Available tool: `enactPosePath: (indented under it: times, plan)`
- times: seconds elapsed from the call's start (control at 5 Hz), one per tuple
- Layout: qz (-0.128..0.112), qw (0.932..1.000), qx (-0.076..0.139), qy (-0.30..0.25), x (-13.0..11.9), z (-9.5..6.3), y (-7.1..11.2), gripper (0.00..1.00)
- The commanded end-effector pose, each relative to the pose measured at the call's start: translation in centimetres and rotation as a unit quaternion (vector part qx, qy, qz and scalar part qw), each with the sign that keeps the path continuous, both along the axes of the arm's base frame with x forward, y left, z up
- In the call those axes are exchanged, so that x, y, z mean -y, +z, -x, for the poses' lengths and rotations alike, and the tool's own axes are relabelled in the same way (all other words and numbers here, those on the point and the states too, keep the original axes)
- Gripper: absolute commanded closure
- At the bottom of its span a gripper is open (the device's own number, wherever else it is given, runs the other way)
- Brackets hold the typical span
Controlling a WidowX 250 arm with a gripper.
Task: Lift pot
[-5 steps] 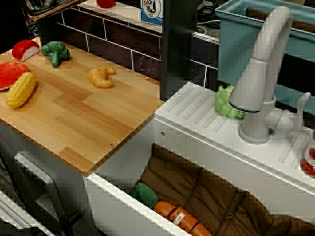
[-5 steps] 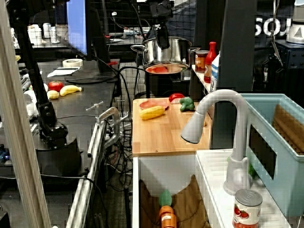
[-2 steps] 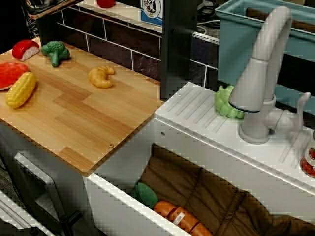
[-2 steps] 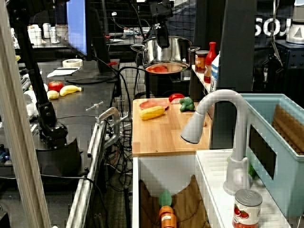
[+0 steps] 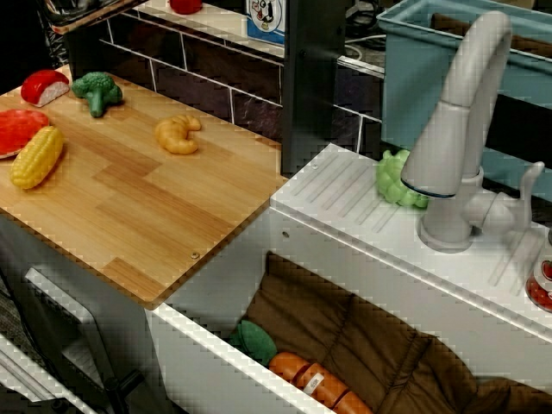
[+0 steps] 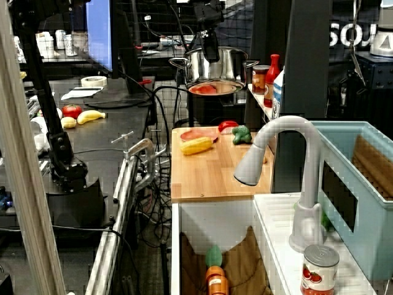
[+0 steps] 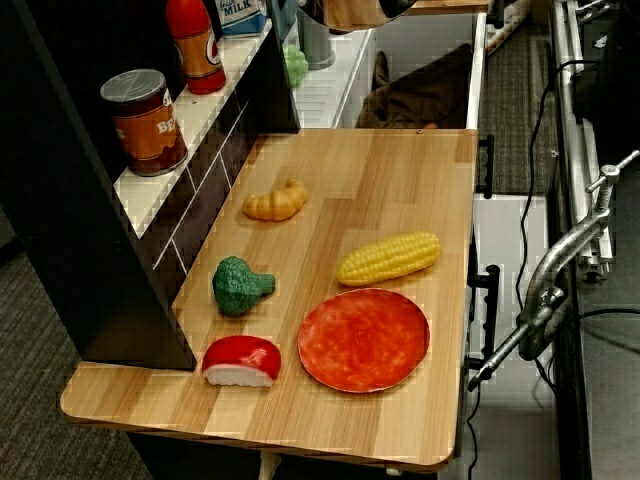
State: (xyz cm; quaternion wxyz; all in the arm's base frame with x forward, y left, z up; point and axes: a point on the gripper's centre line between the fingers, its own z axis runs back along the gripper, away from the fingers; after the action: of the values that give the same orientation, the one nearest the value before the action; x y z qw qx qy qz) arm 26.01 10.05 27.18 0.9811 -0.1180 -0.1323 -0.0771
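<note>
From the side, the end effector [image 6: 210, 54] is gripping the pot's [image 6: 215, 67] rim, holding it high above the surface [image 6: 212, 172].

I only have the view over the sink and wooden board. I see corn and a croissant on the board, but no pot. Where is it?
Observer: In the long view down the counter, the pot hangs in the air above the far end of the board.
Operator: What holds it?
Observer: The claw reaches in from above, clamped on the pot's near rim.
Operator: Anything underneath?
Observer: The pot's shiny underside mirrors the red plate lying on the board.
</note>
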Motion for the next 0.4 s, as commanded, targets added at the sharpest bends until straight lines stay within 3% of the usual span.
enactPosePath:
  times: [0.0, 0.2]
  plan:
    - [-0.013, 0.9996, 0.025, 0.008, -0.80, 0.05, 1.42, 1.00]
    - [-0.011, 0.9996, 0.025, 0.009, -0.83, 0.07, 1.43, 1.00]
